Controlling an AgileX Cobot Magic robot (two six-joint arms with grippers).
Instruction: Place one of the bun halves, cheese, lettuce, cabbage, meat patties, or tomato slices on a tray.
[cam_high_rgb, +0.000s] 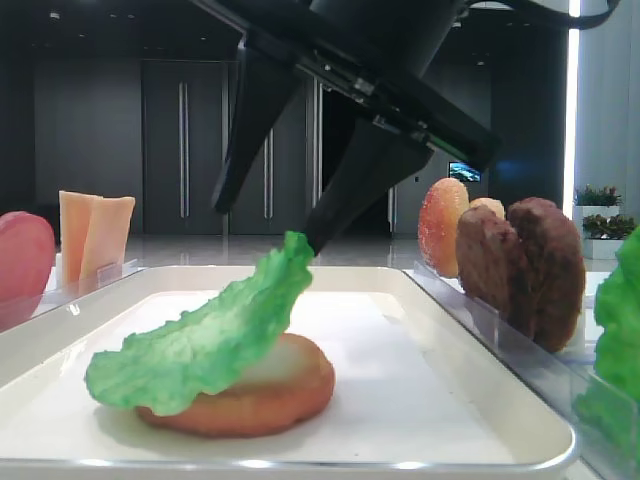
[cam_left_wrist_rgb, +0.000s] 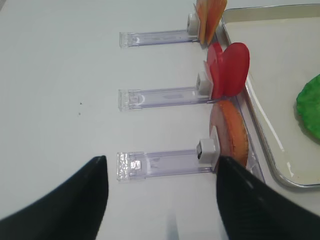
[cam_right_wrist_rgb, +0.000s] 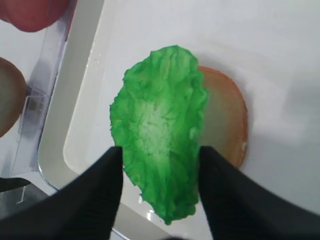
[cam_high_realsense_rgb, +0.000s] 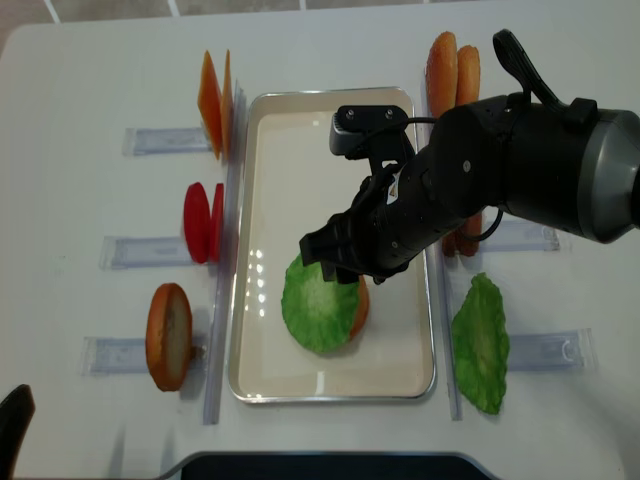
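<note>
A ruffled green lettuce leaf lies tilted on a flat bun half inside the white tray. Its low end rests on the tray liner and its raised end touches one finger of my right gripper. The right gripper hangs over the tray with its jaws wide apart on either side of the leaf, not pinching it. My left gripper stands open above bare table left of the tray, with nothing between its fingers.
Clear racks flank the tray. On the left stand cheese slices, tomato slices and a bun half. On the right are a speckled bun, dark patties and another lettuce leaf.
</note>
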